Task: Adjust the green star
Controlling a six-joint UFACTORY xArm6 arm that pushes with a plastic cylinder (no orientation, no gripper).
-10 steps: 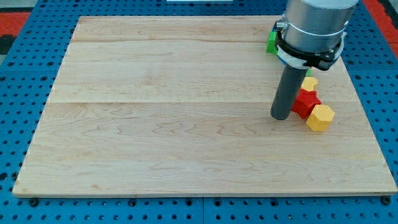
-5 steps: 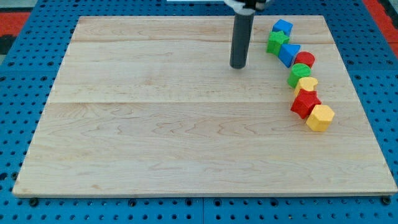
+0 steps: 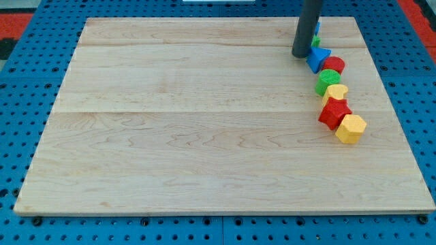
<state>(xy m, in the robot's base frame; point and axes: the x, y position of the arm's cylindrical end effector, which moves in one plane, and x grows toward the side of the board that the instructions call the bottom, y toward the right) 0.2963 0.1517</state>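
Note:
My tip (image 3: 300, 55) rests on the wooden board (image 3: 177, 129) near the view's top right. The rod covers nearly all of the green star (image 3: 315, 42); only a green sliver shows at the rod's right edge. The tip stands at the star's left side; I cannot tell if it touches. A blue block (image 3: 317, 28) peeks out just above the star, and a blue triangle (image 3: 317, 59) lies just right of and below the tip.
A curved row of blocks runs down the right side: a red round block (image 3: 334, 65), a green round block (image 3: 328, 82), a small yellow block (image 3: 336, 91), a red star (image 3: 334, 113) and a yellow hexagon (image 3: 351, 128).
My tip went from beside the red star up and left to the board's upper middle, then right to the green star's left side, now hiding it. The blue triangle has shifted slightly to the right; the other blocks have not moved.

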